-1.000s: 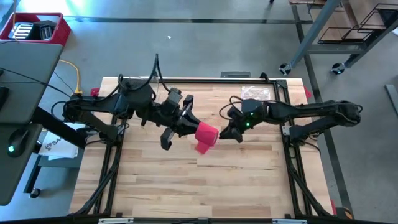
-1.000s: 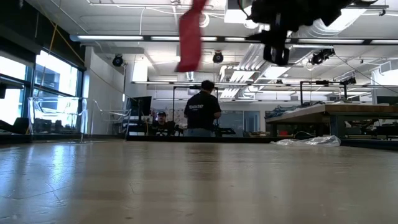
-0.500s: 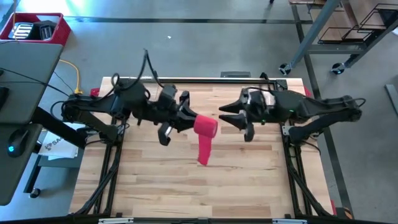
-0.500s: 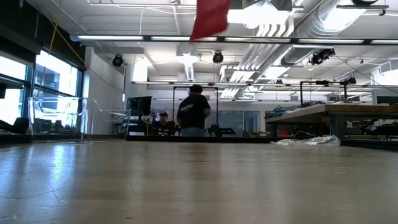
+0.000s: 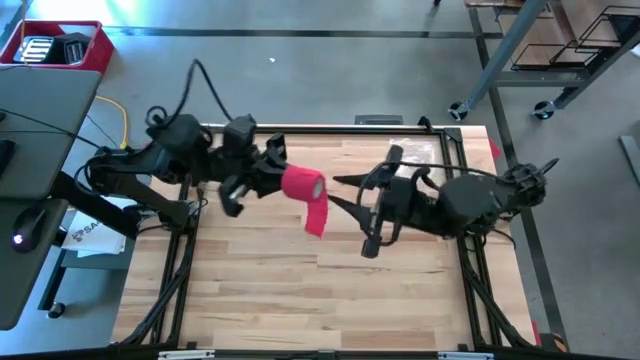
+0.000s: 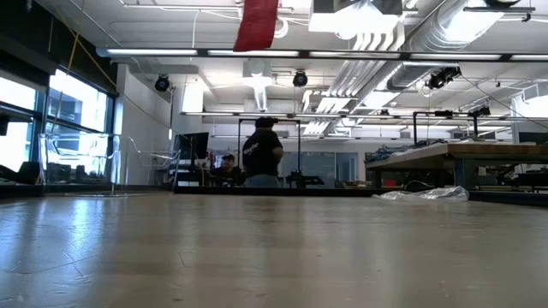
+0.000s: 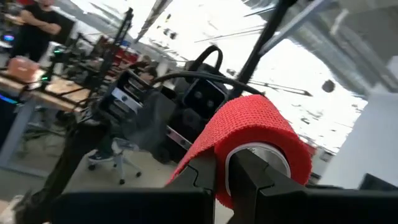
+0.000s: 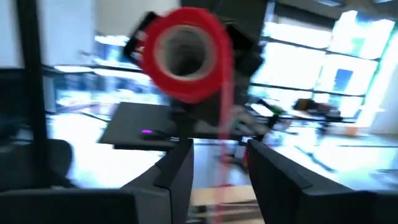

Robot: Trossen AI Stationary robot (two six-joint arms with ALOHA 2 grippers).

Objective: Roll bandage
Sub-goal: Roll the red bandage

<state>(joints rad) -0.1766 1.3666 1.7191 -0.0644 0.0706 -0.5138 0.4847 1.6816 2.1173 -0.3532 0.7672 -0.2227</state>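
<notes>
The bandage is a bright red roll (image 5: 302, 184) on a pale hollow core, held above the table's middle by my left gripper (image 5: 272, 178). A short loose tail (image 5: 316, 218) hangs down from the roll; it also shows at the top of the low view (image 6: 257, 24). In the right wrist view the roll (image 8: 186, 53) is seen end-on, its tail (image 8: 224, 118) dangling. My right gripper (image 5: 342, 194) is open and empty, just right of the roll, pointing at it; its fingers stand apart in its own view (image 8: 217, 171). My left gripper holds the roll at its near end (image 7: 252, 163). One finger (image 7: 247, 180) seems to reach into the hollow core and the other (image 7: 200, 180) lies on the red outer wrap. The fingers come level from the table's left. The roll is lifted clear, its axis about level, its tail slack.
A crinkled clear plastic bag (image 5: 410, 150) lies at the table's far right; it also shows in the low view (image 6: 424, 194). A red bin (image 5: 60, 45) stands off the table at the far left. People stand in the room beyond (image 6: 261, 154). Bare wood lies near the front edge.
My left gripper has carried the roll toward the table's left and far edges, still lifted clear. My right gripper has risen and turned, while its arm has swung toward the near edge. The loose tail now hangs free below the roll.
</notes>
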